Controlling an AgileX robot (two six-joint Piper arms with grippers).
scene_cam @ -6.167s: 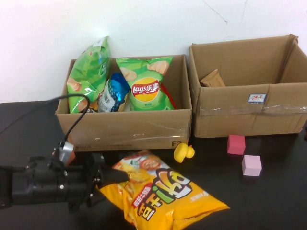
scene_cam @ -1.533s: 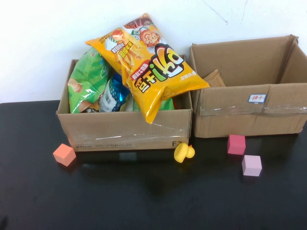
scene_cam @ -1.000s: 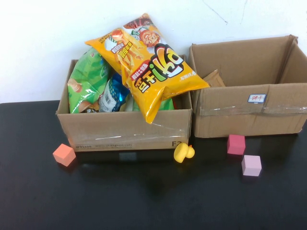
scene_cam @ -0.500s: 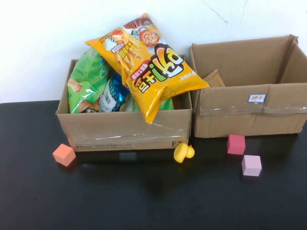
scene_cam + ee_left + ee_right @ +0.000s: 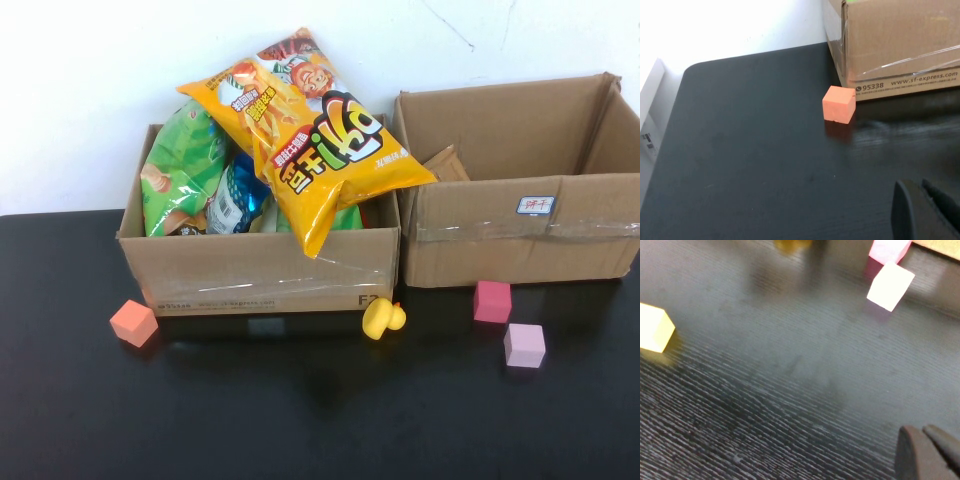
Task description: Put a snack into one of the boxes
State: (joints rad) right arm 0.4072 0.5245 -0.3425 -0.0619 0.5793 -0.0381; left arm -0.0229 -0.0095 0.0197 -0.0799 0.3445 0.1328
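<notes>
The orange snack bag (image 5: 310,130) lies on top of the left cardboard box (image 5: 260,275), resting on the green bags (image 5: 180,170) and a blue bag (image 5: 235,200), its lower corner hanging over the front rim. The right box (image 5: 520,240) bears a small white label (image 5: 536,205) and holds a brown piece. Neither arm shows in the high view. My left gripper (image 5: 921,187) is shut and empty over the table, well in front of the left box. My right gripper (image 5: 922,432) is shut and empty over the table.
An orange cube (image 5: 134,322) sits by the left box's front left corner and shows in the left wrist view (image 5: 839,103). A yellow duck (image 5: 382,318) and two pink cubes (image 5: 492,301) (image 5: 525,345) lie before the boxes. A yellow cube (image 5: 654,327) shows in the right wrist view.
Six seconds ago the orange bag lay on the table with the left gripper at it; now it rests on the left box and the arm is out of view. Nothing on the table moved in the last 1.5 seconds.
</notes>
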